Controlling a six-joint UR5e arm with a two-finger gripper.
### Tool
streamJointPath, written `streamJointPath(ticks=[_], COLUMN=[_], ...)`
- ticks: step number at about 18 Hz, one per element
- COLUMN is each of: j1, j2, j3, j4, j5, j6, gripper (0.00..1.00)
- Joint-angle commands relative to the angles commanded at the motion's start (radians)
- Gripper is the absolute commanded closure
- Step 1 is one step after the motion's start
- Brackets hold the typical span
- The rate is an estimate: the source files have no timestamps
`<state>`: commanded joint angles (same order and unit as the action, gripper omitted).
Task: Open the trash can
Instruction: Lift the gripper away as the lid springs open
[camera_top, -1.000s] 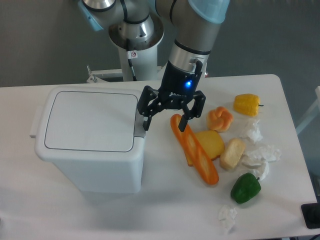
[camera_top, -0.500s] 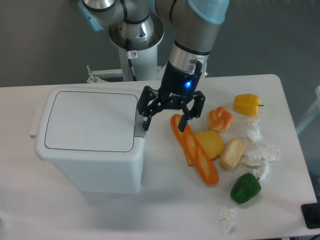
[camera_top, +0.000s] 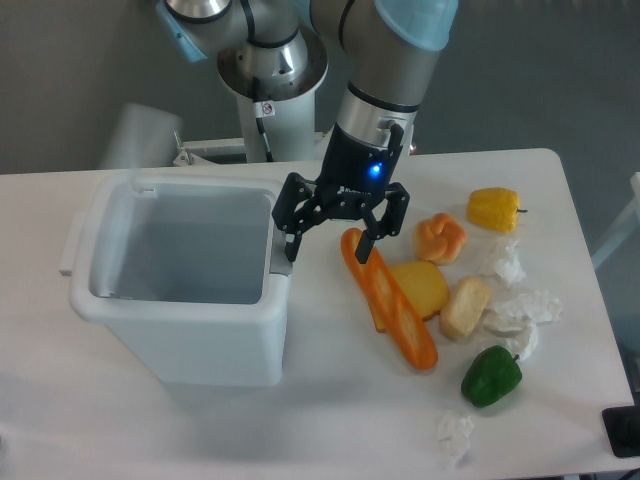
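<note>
Fingers (camera_top: 293, 247) spreading wide apart, gripping nothing, left one pressing down on the grey push-button tab (camera_top: 277, 258). Sitting at the table's (camera_top: 330, 420) left: white trash can (camera_top: 180, 335), lid (camera_top: 140, 135) swinging up behind as a blur, interior showing. Hanging just right of the rim: gripper (camera_top: 333, 241). Lying further right: orange baguette (camera_top: 395, 305), bun (camera_top: 440, 237), bread roll (camera_top: 466, 306), yellow pepper (camera_top: 494, 208), crumpled paper (camera_top: 520, 310), green pepper (camera_top: 491, 376).

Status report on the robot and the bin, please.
Hand open, left fingertip at the grey push-button tab. Large white plastic trash can open, lid swung up behind it. Nothing in the way.
</note>
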<state>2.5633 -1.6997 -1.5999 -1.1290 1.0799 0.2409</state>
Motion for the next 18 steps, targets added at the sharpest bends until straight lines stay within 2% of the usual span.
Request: streamJointPath(ticks=[4, 9, 11, 14, 18], j1=[0.002, 0.014, 0.021, 0.032, 0.043], j2=[0.002, -0.002, -0.002, 0.009, 0.020], j3=[0.006, 0.080, 0.098, 0.101, 0.103], j4=[0.005, 0.009, 0.009, 0.023, 0.031], j5=[0.000, 0.000, 0.003, 0.040, 0.168], j6=[0.002, 0.020, 0.084, 0.274, 0.403], gripper=[0.00, 0.00, 0.00, 0.00, 0.00])
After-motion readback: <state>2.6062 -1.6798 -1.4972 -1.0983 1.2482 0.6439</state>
